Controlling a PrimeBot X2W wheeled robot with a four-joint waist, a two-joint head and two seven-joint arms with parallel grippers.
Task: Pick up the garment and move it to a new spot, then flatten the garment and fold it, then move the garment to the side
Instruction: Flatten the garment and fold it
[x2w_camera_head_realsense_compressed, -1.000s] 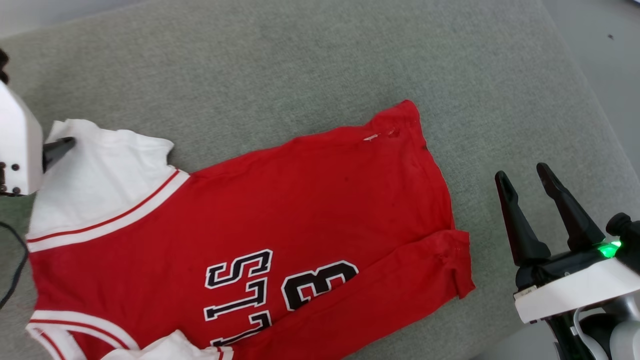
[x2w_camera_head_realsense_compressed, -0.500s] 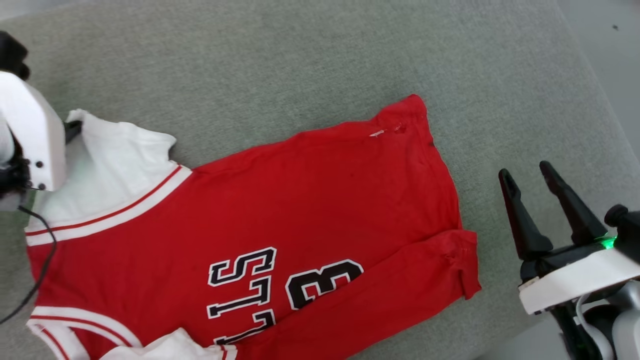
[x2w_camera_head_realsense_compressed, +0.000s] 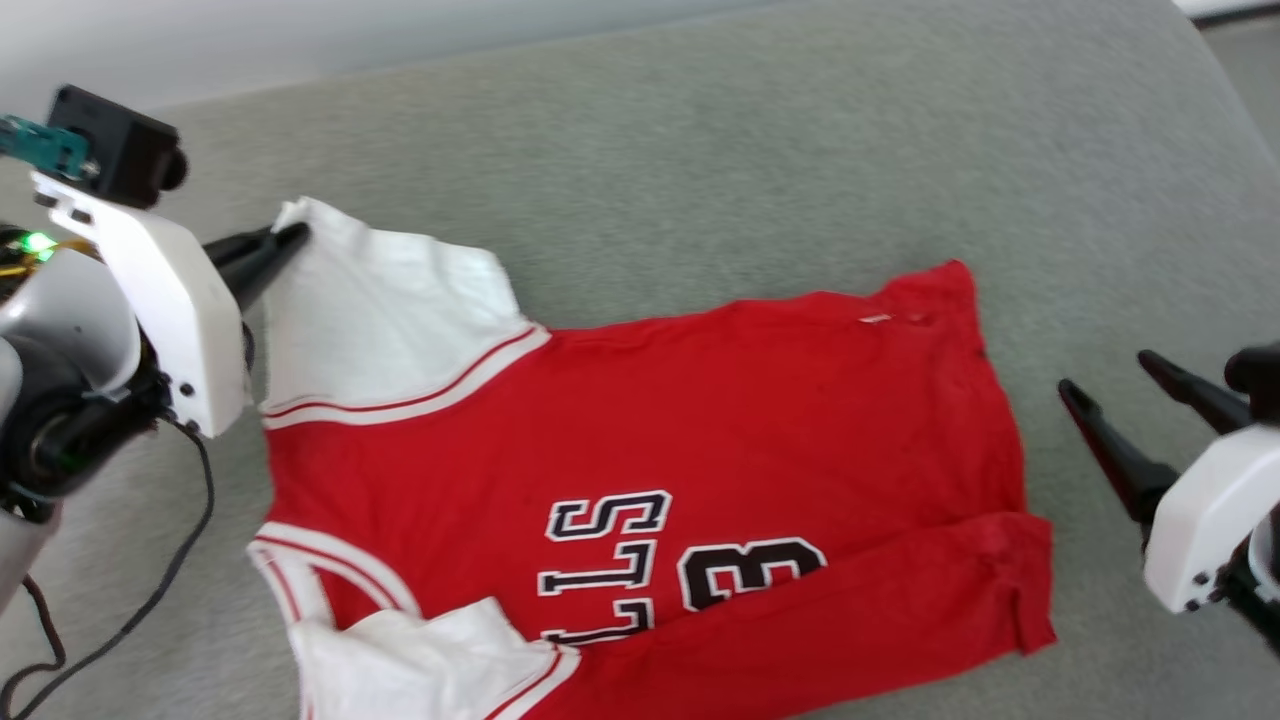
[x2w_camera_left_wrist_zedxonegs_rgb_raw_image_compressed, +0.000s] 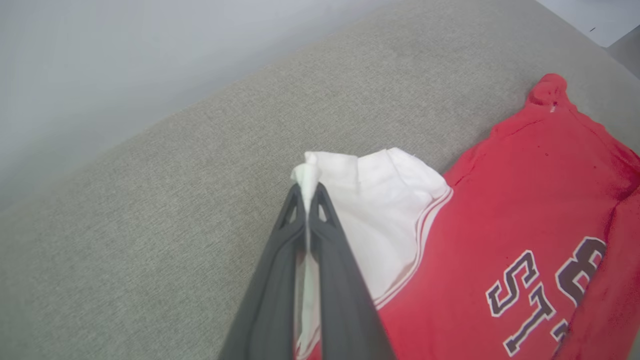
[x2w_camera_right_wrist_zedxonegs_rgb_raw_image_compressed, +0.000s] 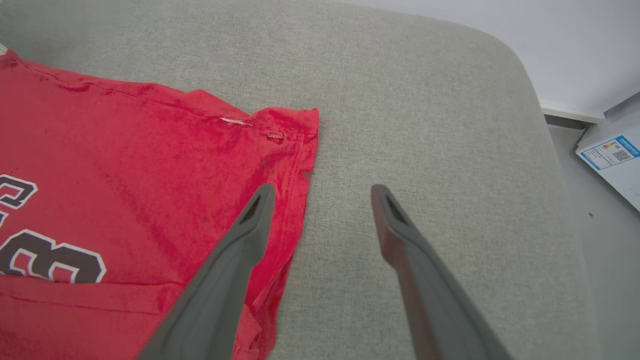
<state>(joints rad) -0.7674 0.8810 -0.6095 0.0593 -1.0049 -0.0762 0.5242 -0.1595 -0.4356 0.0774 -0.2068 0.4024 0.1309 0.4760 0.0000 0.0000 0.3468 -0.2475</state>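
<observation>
On my left, the left gripper (x2w_camera_head_realsense_compressed: 283, 240) pinches a white corner of the jersey (x2w_camera_head_realsense_compressed: 720, 420), jaws pressed together on the cloth. The jersey lies spread across the grey cushion (x2w_camera_head_realsense_compressed: 700, 150), lettering up. At the right, my right gripper (x2w_camera_head_realsense_compressed: 1108, 372) sits just beside the jersey's red hem, jaws spread.

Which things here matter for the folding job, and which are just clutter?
In the job:
- jersey, white corner pinched by the shut left gripper
- right gripper, open, near the red hem

Just there:
- grey cushion underneath
- black cable
- labelled box
</observation>
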